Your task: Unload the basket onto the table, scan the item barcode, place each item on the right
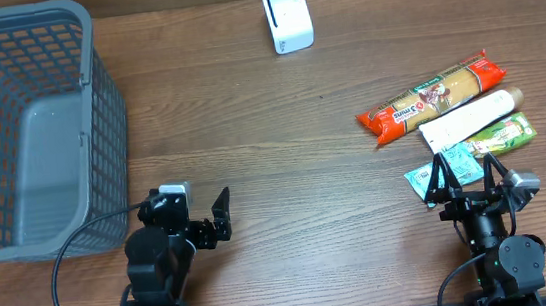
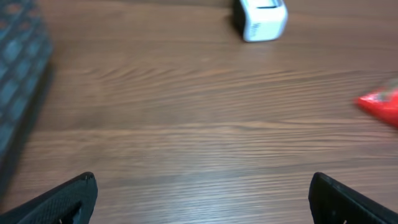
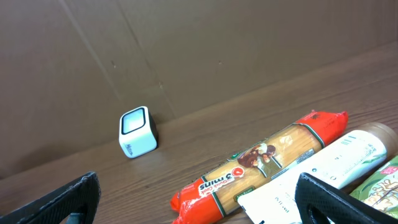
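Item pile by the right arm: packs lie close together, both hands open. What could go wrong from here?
1. Pasta pack, white tube and green packet lie with hardly a gap, so the open right hand may catch two or shove a neighbour.
2. No barcode can be made out on any upward face; the item may reach the scanner wrong side out.

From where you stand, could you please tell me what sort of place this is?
Probably a mock shop checkout on a wooden table: a small white scanner stands at the back, a grey plastic basket sits to one side, and packaged groceries, including a pasta packet, lie opposite.
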Motion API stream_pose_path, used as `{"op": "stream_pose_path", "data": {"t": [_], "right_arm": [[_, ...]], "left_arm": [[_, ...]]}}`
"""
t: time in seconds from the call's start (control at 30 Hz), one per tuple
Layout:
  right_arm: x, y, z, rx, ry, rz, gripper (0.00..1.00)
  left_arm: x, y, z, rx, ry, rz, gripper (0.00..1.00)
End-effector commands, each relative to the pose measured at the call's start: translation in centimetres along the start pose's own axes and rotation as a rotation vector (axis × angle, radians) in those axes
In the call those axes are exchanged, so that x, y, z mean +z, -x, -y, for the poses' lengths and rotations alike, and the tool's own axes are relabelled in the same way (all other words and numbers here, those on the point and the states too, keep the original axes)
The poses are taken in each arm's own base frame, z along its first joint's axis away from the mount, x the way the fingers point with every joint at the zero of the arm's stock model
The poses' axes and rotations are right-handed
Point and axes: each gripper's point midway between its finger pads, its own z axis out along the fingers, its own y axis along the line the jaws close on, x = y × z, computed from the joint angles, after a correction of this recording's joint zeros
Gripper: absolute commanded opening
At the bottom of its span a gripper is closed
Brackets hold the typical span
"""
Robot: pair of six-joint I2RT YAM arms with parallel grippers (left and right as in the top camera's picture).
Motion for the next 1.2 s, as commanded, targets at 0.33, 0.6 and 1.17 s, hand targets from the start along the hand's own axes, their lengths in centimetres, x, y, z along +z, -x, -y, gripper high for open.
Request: {"op": "stream_pose_path", "data": {"t": [0.33,0.6,1.17], "right_arm": [[0.0,-0.1,0.1,-0.011,0.0,0.005,1.0],[0.0,-0.1,0.1,-0.011,0.0,0.005,1.0],[0.0,-0.1,0.1,-0.011,0.0,0.005,1.0]], "left_arm": [[0.8,-6.0,-5.4,-0.007,0.284,-0.057,1.0],[0.5,-8.0,-5.6,-0.003,0.293,-0.142,1.0],[0.5,-8.0,-5.6,-0.003,0.293,-0.142,1.0]]}}
